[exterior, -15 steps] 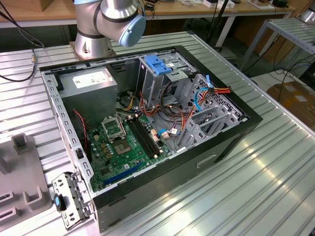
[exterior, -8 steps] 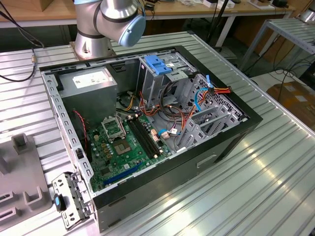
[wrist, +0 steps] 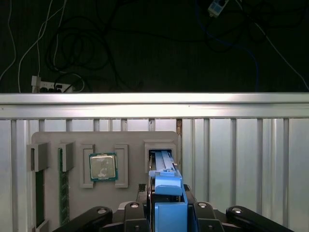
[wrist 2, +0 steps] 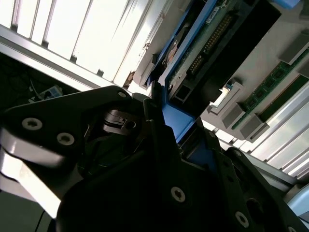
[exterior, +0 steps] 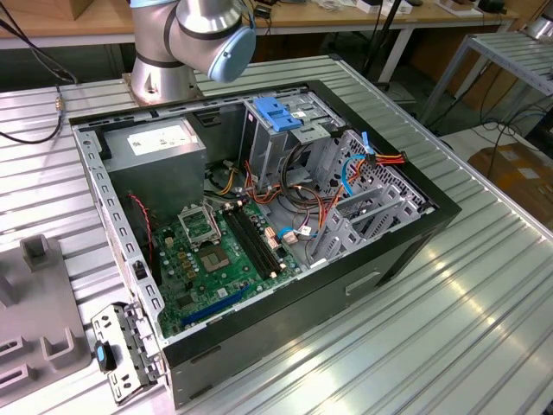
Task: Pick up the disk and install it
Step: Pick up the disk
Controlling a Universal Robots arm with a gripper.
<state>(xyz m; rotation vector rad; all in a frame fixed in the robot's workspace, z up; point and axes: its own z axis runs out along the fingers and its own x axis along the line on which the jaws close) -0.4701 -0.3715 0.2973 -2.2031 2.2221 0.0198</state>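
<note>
Mostly hidden disk (wrist: 168, 185) edge-on, clamped in hand (wrist: 168, 205); blue rail (wrist: 163, 161) visible.

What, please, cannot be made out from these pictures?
- The disk's label: the disk is edge-on in the first wrist view, and its circuit-board side faces the second.
- The disk's end nearest the camera: covered by the gripper in the first wrist view.
- The arm beyond its base joints: cut off by the exterior view's top edge.
</note>
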